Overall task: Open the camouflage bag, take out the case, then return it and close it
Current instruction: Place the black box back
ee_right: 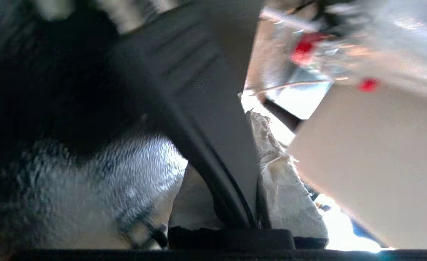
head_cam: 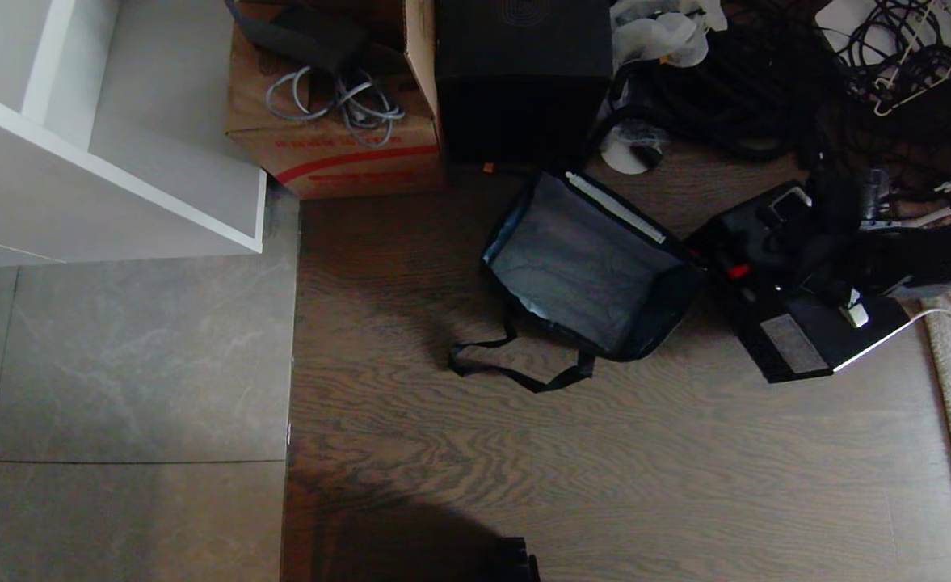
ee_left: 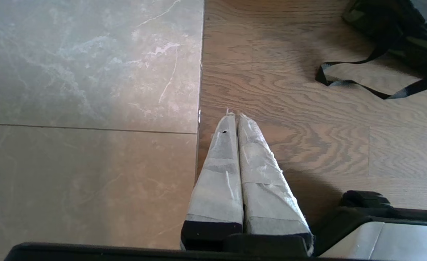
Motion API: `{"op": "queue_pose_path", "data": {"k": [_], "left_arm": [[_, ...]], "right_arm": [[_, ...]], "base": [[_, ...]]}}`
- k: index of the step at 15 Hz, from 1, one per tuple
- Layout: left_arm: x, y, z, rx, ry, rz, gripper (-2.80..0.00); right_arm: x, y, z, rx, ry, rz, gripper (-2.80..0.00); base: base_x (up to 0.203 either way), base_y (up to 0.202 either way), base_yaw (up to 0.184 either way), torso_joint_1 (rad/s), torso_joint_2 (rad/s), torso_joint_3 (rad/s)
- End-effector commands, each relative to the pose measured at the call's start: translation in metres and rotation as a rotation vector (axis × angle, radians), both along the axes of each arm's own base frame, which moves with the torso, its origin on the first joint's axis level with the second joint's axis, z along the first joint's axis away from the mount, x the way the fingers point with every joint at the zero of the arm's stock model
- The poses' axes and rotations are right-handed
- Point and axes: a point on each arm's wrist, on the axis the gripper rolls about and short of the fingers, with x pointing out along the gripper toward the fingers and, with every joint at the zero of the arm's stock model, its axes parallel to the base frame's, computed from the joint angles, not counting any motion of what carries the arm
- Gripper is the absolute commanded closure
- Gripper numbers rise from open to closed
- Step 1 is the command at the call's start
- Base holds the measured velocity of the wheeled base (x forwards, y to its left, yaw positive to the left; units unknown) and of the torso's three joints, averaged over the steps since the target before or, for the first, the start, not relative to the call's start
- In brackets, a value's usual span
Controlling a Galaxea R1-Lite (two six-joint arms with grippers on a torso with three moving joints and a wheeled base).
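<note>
While the camouflage bag [head_cam: 588,267] is lying open on the wooden floor [head_cam: 604,469], its dark interior is facing up toward the head camera. Its black webbing strap [head_cam: 515,368] is trailing loose on the boards on the near side. The case [head_cam: 798,331] is lying outside the bag, just beside its right side. It is resting flat on the floor, with a pale edge trim showing along its near right edge.

The right arm [head_cam: 839,234] is reaching in from the right and is hanging over the far part of the case. In the right wrist view, the right gripper [ee_right: 231,145] is clamping its taped fingers [ee_right: 282,181] almost together on a dark flat band [ee_right: 206,108] that is passing between them. Whether this band is the handle of the case cannot be told.

The left gripper [ee_left: 235,115] is hanging parked above the seam between the grey tiles [ee_left: 90,72] and the wood. Its taped fingers are pressing tip to tip and holding nothing. The strap and one corner of the bag are showing well apart from it.

Behind the bag, a brown cardboard box [head_cam: 338,153] and a taller plain black box [head_cam: 523,73] are standing side by side. A tangle of cables [head_cam: 766,89] is lying to their right.
</note>
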Motion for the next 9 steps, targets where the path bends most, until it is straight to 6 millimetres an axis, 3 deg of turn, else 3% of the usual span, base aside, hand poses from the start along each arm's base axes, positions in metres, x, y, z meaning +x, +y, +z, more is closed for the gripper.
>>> {"op": "queue_pose_path", "data": {"k": [1,6,9], "left_arm": [[0.000,0.000,0.000,-0.001,-0.001,0.000,0.00],[0.000,0.000,0.000,-0.001,0.000,0.000,0.00],[0.000,0.000,0.000,-0.001,0.001,0.000,0.00]], "right_arm": [[-0.040,0.003,0.064,-0.023,-0.140,-0.011,0.00],[-0.079,0.008,0.112,-0.091,-0.189,0.006,0.00],[-0.094,0.024,0.127,-0.091,-0.210,0.109,0.00]], "base": [[0.000,0.000,0.000,0.000,0.00,0.000],[0.000,0.000,0.000,0.000,0.00,0.000],[0.000,0.000,0.000,0.000,0.00,0.000]]}}
